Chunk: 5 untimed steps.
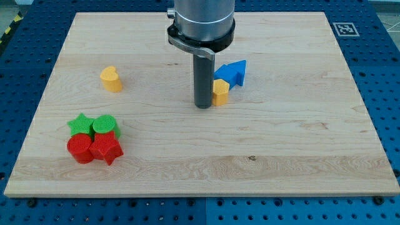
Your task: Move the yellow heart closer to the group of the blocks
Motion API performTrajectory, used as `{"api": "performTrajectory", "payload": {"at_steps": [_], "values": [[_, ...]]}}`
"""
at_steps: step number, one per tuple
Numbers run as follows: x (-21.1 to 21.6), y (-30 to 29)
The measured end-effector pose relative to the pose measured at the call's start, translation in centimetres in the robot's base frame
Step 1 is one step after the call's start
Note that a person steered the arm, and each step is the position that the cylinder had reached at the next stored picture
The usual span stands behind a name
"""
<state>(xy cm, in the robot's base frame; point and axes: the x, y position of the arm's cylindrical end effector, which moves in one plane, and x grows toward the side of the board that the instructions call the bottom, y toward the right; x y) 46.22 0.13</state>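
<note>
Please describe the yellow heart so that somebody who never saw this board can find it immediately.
Start at the wooden board and look at its upper left part. There the yellow heart stands alone, above the cluster of green star, green block, red block and red star. The other yellow block is near the middle, touching my tip and the blue block.

A robotics lab bench. The wooden surface (262,150) lies on a blue perforated mounting plate (381,75). A fiducial marker (343,29) sits at its corner.
</note>
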Motion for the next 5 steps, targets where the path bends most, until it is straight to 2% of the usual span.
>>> {"api": "performTrajectory", "payload": {"at_steps": [1,4,5], "values": [[0.0,-2.2],[2.2,-18.9],[-0.6,-22.4]]}}
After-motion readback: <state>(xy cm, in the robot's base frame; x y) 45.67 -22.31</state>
